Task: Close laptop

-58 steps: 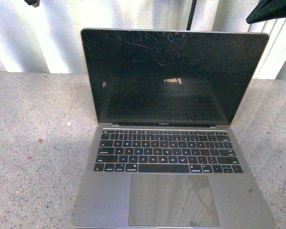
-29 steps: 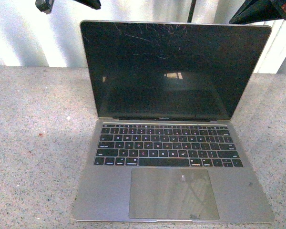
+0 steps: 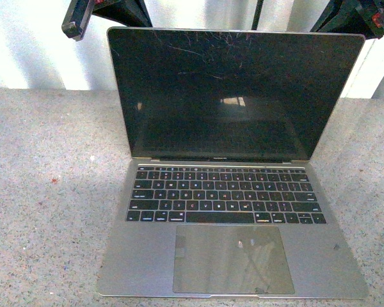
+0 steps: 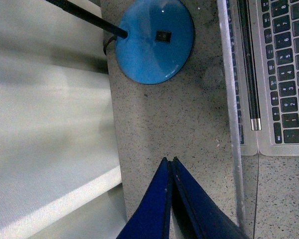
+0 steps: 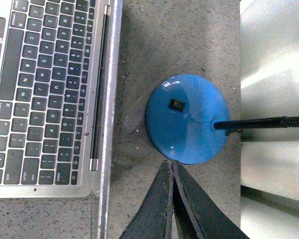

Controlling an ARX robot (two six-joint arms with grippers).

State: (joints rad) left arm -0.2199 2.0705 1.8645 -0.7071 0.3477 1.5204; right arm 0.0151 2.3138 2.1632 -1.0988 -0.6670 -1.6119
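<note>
The laptop [image 3: 233,192] was seen open on the speckled grey desk [image 3: 45,211], straight ahead of the robot. Its base lay flat, and its dark, scratched screen [image 3: 233,89] was raised and tilted slightly back. The black keys [image 3: 224,199] and the large trackpad [image 3: 233,259] were exposed. The left tool [image 4: 169,162] was held above the desk behind the raised lid, near the laptop's left rear corner. Its two blue fingers were pressed together, with nothing gripped. The right tool [image 5: 170,164] was held behind the lid on the other side, its dark fingers likewise closed on nothing. Neither tool was seen touching the laptop. A round blue base [image 5: 187,119] with a black stem [image 5: 261,122] was seen on the desk behind the laptop, close to both tools' tips.
</note>
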